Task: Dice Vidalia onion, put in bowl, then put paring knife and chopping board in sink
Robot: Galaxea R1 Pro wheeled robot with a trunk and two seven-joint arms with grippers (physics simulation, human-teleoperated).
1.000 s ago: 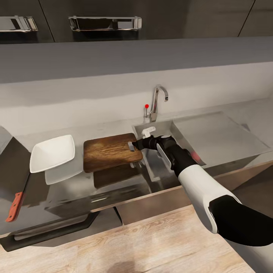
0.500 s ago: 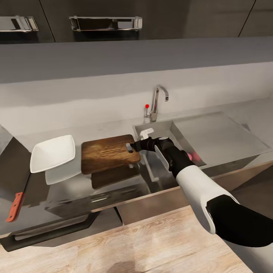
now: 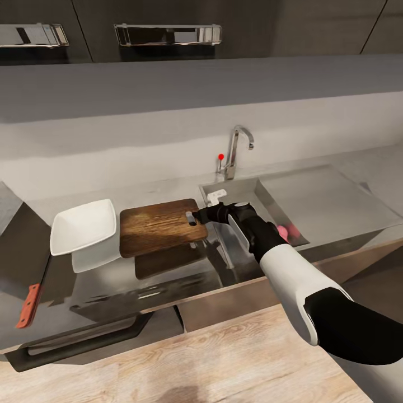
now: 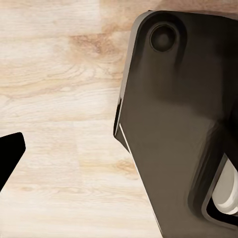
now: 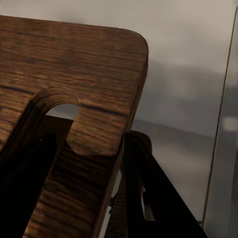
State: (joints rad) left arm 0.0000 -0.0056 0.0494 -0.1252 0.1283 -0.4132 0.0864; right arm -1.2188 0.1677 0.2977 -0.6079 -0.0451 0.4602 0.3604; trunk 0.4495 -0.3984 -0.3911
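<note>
Where its slot is, right tool (image 3: 197,215) clamps chopping board (image 3: 159,226).

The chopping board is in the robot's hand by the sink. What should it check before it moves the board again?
1. Right gripper shut on the chopping board at its slotted end: ok.
2. Board lifted off the countertop: ok, shadow shows beneath.
3. Sink free for the board: not ok, Vidalia onion sits inside.
4. Bowl apart from the board: ok.
5. Paring knife apart from the board: ok.
6. Onion diced: not ok.
</note>
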